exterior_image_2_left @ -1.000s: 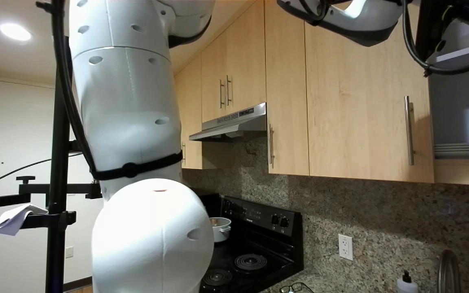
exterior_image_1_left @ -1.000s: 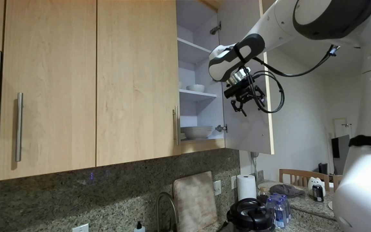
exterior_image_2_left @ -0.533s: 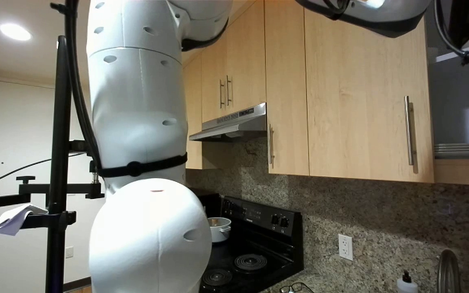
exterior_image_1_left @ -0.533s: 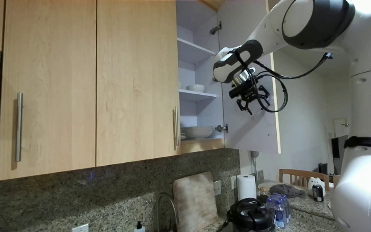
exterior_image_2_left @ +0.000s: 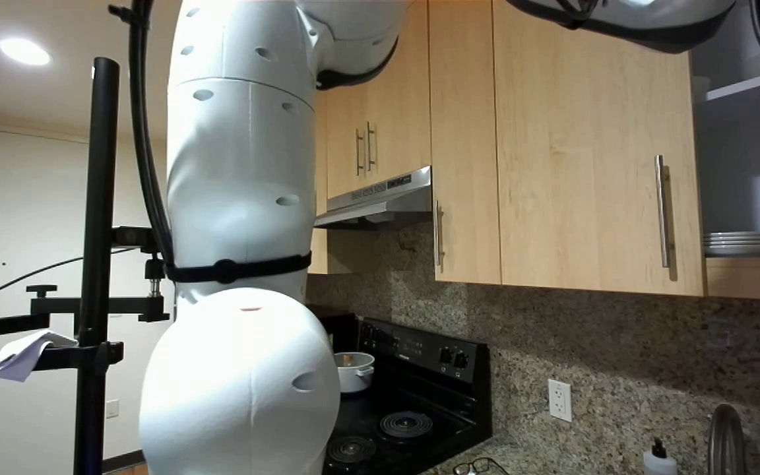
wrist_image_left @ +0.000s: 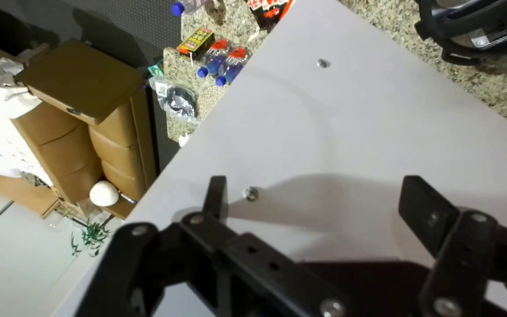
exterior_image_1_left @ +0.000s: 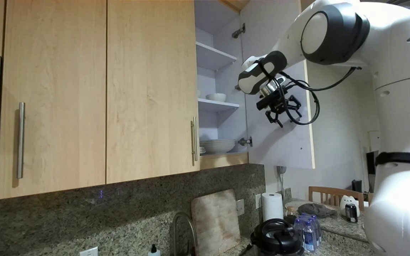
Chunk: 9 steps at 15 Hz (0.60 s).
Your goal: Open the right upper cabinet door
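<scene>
The right upper cabinet door (exterior_image_1_left: 279, 145) stands swung far out on its hinges, its white inner face turned to the camera. Its bar handle is hidden on the outer side. In front of that inner face hangs my gripper (exterior_image_1_left: 290, 121), fingers spread and pointing down. The wrist view has the door's inner face (wrist_image_left: 346, 114) filling the middle, with two screw heads on it. There my gripper (wrist_image_left: 319, 191) is wide open, nothing between the fingertips, and its shadow falls on the panel. Whether any part of it touches the door I cannot tell.
White shelves hold a bowl (exterior_image_1_left: 216, 97) and stacked plates (exterior_image_1_left: 217, 146). Left of them is a closed wood door (exterior_image_1_left: 151, 89) with a bar handle (exterior_image_1_left: 195, 138). Below stand a black cooker (exterior_image_1_left: 276, 234), water bottles (exterior_image_1_left: 309, 233) and a paper towel roll (exterior_image_1_left: 272, 206).
The door has swung farther outward, its free edge moving right in an exterior view. My gripper has moved right along with it, still open. The arm's upper links have shifted too.
</scene>
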Available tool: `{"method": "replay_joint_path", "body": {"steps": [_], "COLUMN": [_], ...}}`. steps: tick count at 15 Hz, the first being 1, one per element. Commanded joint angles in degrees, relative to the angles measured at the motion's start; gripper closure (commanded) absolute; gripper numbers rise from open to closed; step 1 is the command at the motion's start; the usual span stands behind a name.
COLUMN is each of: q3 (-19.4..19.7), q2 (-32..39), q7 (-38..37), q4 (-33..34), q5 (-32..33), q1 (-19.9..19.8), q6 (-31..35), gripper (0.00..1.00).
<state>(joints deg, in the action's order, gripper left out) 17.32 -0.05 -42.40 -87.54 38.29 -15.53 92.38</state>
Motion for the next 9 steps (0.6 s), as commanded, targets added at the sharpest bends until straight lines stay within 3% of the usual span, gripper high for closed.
{"method": "replay_joint_path", "body": {"steps": [1, 9], "q3": [-0.3, 0.1], "q2": [0.2, 1.8], "q7": [0.2, -0.5], "q4": [0.4, 2.2], "q5": [-0.2, -0.6], "q1": [-0.4, -0.8], "q6": [-0.2, -0.4], "gripper": [0.00, 0.00]}}
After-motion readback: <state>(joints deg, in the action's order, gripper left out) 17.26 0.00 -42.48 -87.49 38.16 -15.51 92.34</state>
